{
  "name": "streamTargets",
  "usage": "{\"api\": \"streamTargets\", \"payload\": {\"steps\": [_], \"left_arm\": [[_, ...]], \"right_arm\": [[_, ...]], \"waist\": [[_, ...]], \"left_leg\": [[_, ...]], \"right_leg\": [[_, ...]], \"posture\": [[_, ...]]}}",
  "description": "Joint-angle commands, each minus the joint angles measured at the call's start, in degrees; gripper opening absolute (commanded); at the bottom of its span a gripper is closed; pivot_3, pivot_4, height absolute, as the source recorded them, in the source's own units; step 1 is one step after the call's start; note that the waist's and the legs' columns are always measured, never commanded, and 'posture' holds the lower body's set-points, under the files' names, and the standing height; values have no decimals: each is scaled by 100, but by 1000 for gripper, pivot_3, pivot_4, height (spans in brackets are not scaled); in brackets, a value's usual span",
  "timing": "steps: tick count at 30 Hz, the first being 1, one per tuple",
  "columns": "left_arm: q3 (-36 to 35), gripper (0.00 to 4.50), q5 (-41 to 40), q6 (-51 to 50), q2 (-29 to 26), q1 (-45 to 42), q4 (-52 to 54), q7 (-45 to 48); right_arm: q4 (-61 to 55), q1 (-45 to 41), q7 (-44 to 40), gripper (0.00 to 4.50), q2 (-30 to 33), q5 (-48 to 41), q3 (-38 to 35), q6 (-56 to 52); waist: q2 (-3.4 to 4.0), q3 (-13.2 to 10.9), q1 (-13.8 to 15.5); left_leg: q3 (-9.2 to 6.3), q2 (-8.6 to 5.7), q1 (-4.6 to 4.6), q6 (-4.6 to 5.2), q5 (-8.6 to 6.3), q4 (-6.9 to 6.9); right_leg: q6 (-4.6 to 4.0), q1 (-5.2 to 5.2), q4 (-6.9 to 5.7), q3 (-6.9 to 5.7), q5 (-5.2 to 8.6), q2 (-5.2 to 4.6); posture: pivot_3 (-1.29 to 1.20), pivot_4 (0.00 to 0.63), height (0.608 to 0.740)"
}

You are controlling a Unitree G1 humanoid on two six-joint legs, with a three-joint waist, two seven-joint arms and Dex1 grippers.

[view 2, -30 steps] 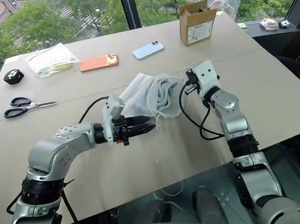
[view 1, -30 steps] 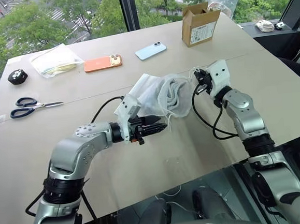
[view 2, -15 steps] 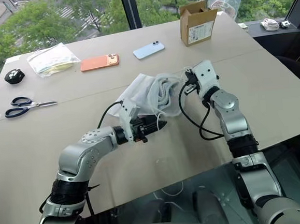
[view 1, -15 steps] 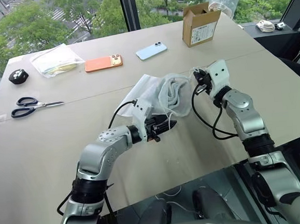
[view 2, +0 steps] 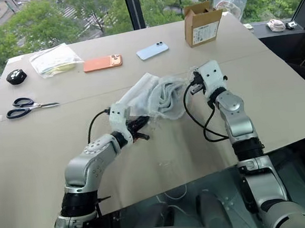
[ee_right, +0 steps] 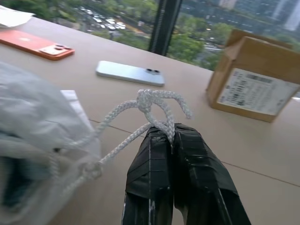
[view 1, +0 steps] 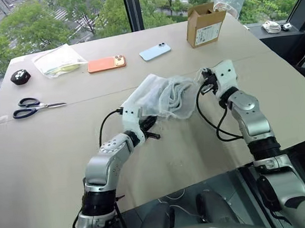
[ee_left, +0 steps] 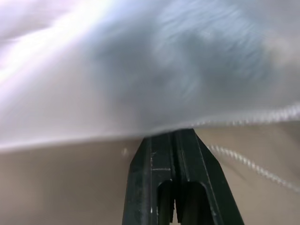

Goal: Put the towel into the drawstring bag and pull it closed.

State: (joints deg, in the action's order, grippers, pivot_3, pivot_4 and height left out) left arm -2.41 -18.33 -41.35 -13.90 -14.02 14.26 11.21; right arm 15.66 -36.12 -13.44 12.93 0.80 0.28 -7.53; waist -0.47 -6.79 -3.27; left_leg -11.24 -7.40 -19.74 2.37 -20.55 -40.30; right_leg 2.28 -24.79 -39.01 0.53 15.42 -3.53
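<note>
Beige table (view 1: pixel 49 148) before tall windows, treetops beyond. Nearest, left gripper (view 2: pixel 141 129) at the bag's (view 1: pixel 156 95) 7 o'clock edge, fingers pressed together; the left wrist view shows them tucked under the fabric hem, but whether cloth or cord is actually pinched I cannot tell; likely meant as an anchor so the mouth can cinch. Bag lies mid-table, towel (view 1: pixel 178 97) visible through the mesh, apparently fully inside. At the bag's 3 o'clock, right gripper (ee_right: pixel 169 133) pinches the knotted cord (ee_right: pixel 149 102), line running taut-ish back to the mouth: pull direction away from the bag, so closing looks underway, not finished. Further off: scissors (view 1: pixel 33 107) at 9 o'clock, two phones (view 1: pixel 105 64) at 12, box (view 1: pixel 204 24) at 1.
</note>
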Motion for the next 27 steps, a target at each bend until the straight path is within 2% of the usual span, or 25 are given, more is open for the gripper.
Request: {"api": "streamTargets", "payload": {"steps": [1, 6, 13, 18, 27], "left_arm": [[-95, 37, 1260, 1109, -458, 4, 139, -796], [-576, 37, 2645, 2172, -1047, -642, -92, -2118], [-721, 37, 3559, 2758, -1677, -2017, -793, -2754], [-745, 37, 3645, 3126, -1902, -2812, -1635, -2816], [-1283, 37, 3268, 3299, -1887, -3015, -2589, -3230]], "right_arm": [[148, -196, 696, 0, 136, 206, -378, -30], [384, -299, 1376, 0, 288, 464, -559, -8], [482, -430, 2187, 0, 391, 553, -799, 144], [368, -481, 2754, 0, 484, 599, -985, 473], [181, -385, 3674, 0, 841, 720, -1480, 737]], "waist": [[0, 0, 14], [0, 0, 69], [1, 0, 90], [1, 1, 77], [2, 1, -11]], "left_leg": [[1, 0, 0, 0, 0, 0], [7, 0, 0, 0, 0, 2], [9, 0, -2, 0, 0, 2], [3, 0, -8, 0, 0, 1], [6, 0, -9, 0, 0, 3]], "right_leg": [[0, 0, -1, 1, 0, -1], [0, -1, 1, 4, 0, -1], [0, 0, 3, 3, 0, -4], [0, -3, 1, -3, 0, -5], [1, -11, 0, 1, 0, -5]], "posture": [[0, 150, 740], [0, 150, 740], [0, 150, 740], [0, 150, 740], [0, 150, 740]]}}
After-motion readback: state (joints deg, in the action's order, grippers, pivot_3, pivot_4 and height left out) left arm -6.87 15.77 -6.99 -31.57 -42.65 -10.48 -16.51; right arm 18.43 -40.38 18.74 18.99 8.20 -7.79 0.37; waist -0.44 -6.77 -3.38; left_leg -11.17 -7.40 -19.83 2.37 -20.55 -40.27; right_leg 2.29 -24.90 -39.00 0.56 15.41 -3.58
